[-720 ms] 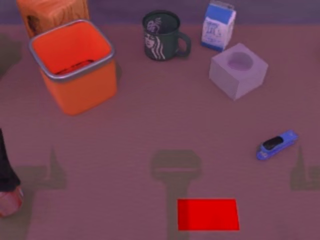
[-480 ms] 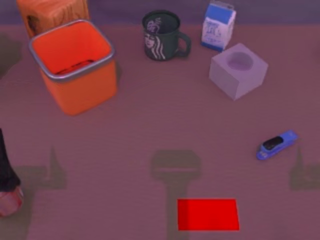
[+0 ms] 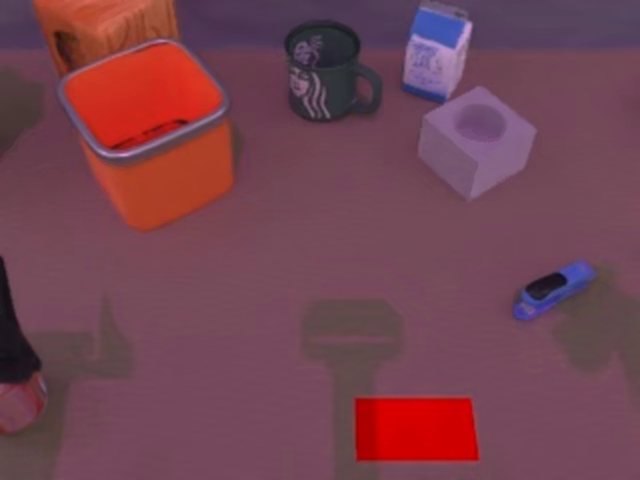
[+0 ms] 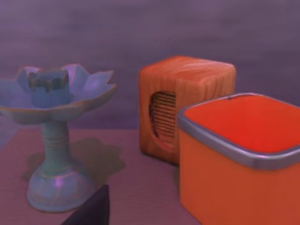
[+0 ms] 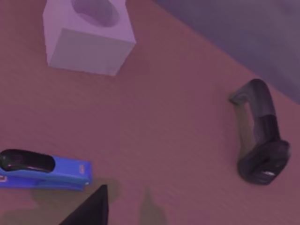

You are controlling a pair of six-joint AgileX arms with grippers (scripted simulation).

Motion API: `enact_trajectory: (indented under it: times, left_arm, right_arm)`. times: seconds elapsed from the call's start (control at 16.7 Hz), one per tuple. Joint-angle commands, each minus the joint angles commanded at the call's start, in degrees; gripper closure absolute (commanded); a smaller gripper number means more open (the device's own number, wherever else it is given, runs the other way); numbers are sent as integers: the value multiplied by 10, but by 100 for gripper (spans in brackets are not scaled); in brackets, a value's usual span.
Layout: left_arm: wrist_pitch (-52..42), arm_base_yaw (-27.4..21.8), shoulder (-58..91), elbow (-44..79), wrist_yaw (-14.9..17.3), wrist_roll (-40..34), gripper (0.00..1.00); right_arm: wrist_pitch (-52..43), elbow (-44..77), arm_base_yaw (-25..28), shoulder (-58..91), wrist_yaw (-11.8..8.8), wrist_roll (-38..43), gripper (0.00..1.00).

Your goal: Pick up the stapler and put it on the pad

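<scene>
Stapler: bright blue with a black patch on top, lying flat on the table at the top view's right, long axis slanted, one rounded end toward the right edge and farther back, the other toward the near middle. Untouched; nothing grips it. It also shows in my right wrist view, close beside the one dark fingertip visible there.

Pad: flat red rectangle at the near edge, toward the middle, well apart from the stapler, nearer and to its left. Bare.

Right gripper: not in the top view; only a soft shadow falls on the table just right of the stapler. From the wrist view I judge it hangs above and just beside the stapler, so mine is the nearer arm. Spread of its fingers: cannot tell. My closing line should cross the stapler's narrow width, square to that slant.

Left gripper: parked at the far left, facing the orange bin, a wooden box and a lotus-shaped stand; finger spread cannot tell.

Neighbours of the stapler: pale cube with a round recess, behind it; milk carton and dark mug farther back; black handheld scanner in the right wrist view only.
</scene>
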Motion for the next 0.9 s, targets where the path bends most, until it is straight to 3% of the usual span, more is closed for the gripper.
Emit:
enact_trajectory:
  times: [0.48,0.9]
  left_arm:
    - [0,0,0,0,0,0,0]
    - [0,0,0,0,0,0,0]
  right_arm:
    - [-270,340,74,479,4,-413,0]
    - [-427,558,119,748,3,-659,0]
